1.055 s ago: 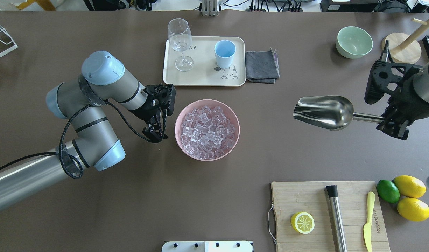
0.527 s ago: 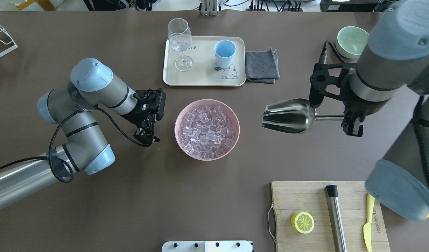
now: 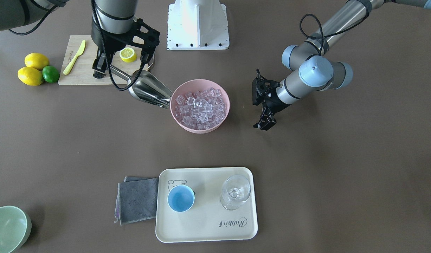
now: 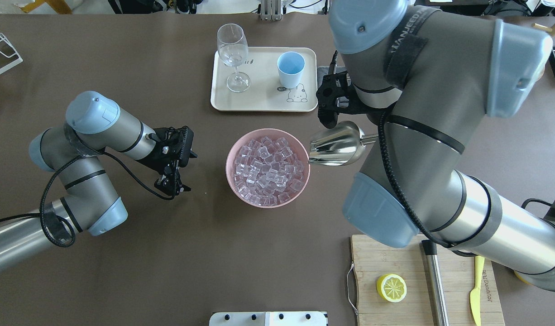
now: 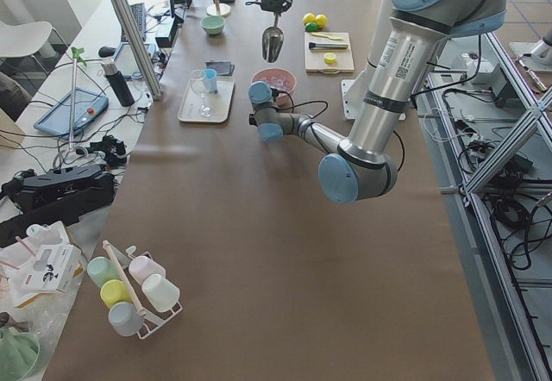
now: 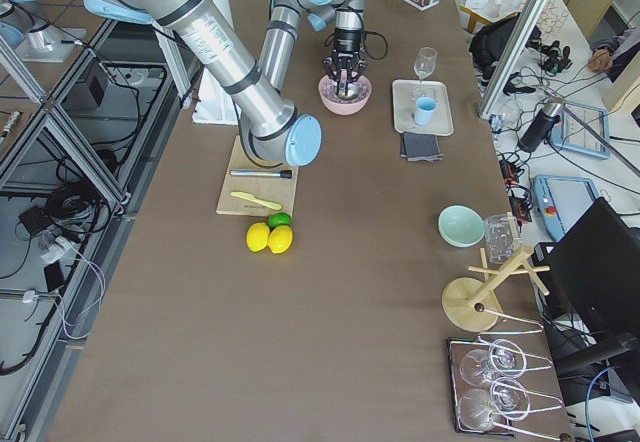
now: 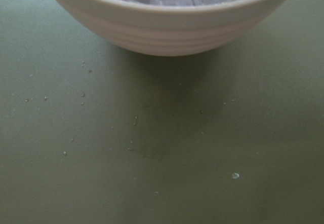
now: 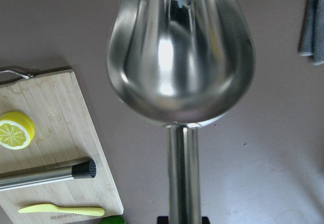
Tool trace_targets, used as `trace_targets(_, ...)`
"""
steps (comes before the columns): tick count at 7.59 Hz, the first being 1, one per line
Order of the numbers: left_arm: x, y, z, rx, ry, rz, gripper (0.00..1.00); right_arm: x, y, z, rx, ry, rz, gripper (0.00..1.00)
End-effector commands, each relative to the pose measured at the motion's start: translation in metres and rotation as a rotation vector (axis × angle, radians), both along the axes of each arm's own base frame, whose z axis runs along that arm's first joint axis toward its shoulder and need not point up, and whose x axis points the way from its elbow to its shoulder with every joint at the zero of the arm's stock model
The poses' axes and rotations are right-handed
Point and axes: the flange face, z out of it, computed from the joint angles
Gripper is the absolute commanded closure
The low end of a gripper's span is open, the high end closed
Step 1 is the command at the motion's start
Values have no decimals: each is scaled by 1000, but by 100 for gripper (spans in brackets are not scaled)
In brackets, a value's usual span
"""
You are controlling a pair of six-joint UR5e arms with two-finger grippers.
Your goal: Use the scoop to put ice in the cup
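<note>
The right claw (image 3: 102, 69) is clamped on the handle of the scoop (image 4: 336, 144), and compared with half a second ago it has carried the scoop much closer to the pink bowl (image 4: 232, 181): the open mouth of the trough, before well apart from the bowl, is now just beside its rim on the robot's right side, tilted down toward it. The trough is empty; in the right wrist view only shiny steel shows inside. The ice (image 4: 268, 171) fills the bowl as before. The left claw (image 4: 172, 181) has moved away from the bowl, further to the robot's left, and hangs low over the table (image 4: 169, 253) with nothing in it, its fingers spread open. The cup (image 4: 290, 69) stands on the cream tray (image 4: 264, 104) beside the wine glass (image 4: 233, 54), in the same place as earlier, and I see no ice in it.
</note>
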Motion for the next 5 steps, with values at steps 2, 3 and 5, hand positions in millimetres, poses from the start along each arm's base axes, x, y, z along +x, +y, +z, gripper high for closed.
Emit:
trace_targets(2, -2, 1, 2, 3, 4, 0, 1, -50, 1, -42, -1, 156, -64, 100)
trace_targets(3, -1, 0, -1, -4, 7, -5, 1, -64, -3, -37, -3, 199, -73, 100)
trace_targets(5, 12, 7, -13, -57, 15, -13, 1, -79, -7, -40, -2, 233, -84, 100)
